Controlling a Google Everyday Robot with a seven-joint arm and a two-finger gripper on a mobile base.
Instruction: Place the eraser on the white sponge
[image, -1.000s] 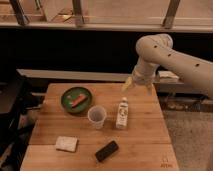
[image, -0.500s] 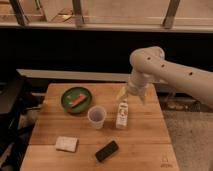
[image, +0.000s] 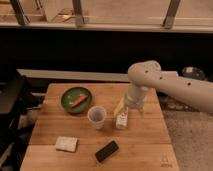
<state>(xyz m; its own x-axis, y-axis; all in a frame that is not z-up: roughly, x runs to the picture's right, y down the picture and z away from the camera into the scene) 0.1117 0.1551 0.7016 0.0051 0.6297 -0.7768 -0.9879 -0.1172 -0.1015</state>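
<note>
Eraser (image: 107, 150) well front-left of claw (image: 131, 109)

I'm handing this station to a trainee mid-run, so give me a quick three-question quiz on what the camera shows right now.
1. True or false: the eraser already lies on the white sponge.
2. Fill in: on the wooden table, the eraser lies to the image-____ of the white sponge.
3. Which thing does the gripper hang closest to?
A. the white bottle
B. the eraser
C. the white sponge

Key
1. False. The two lie apart near the table's front edge.
2. Right.
3. A. The gripper hovers just over the white bottle, well away from the eraser.
</note>
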